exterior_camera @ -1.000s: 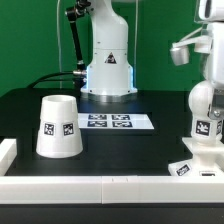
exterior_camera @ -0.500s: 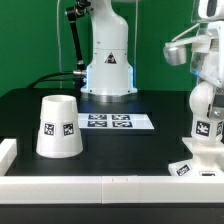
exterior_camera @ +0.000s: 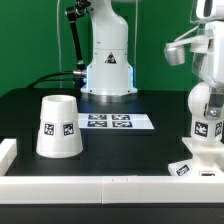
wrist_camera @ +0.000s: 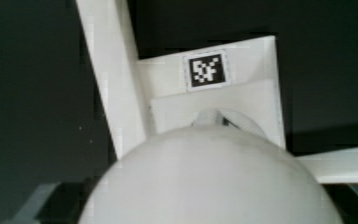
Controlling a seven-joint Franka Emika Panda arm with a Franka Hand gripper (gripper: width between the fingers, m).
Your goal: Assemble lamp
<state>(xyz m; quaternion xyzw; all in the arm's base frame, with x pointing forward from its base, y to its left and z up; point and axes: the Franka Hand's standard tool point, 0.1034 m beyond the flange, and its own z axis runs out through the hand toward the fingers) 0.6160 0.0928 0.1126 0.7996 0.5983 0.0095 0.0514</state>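
At the exterior view's right edge, the gripper (exterior_camera: pixel 208 78) hangs straight above the bulb (exterior_camera: pixel 205 105), close over its rounded top. The fingers are hidden there, but they are pinching the bulb. The bulb stands upright on the lamp base (exterior_camera: pixel 192 166), a flat white plate carrying a black-and-white tag, and a second tag sits on the bulb's lower part. The base lies in the lower right of the frame, right up against the white rail (exterior_camera: pixel 90 186) that runs along the near edge of the black table (exterior_camera: pixel 130 150).

The shade (exterior_camera: pixel 58 127) stands well apart at the left of the frame, wide mouth down on the table, with a tag facing the camera. Between shade and bulb, further back, the marker board (exterior_camera: pixel 115 122) lies flat in front of the arm's white pedestal (exterior_camera: pixel 107 68).

In the wrist view the bulb (wrist_camera: pixel 202 175) fills much of the picture as a blurred white dome. Beyond it the lamp base (wrist_camera: pixel 229 95) shows its tag, and the rail (wrist_camera: pixel 108 70) runs along one side of the base, touching it. A dark fingertip can be made out on each side of the bulb in this view.
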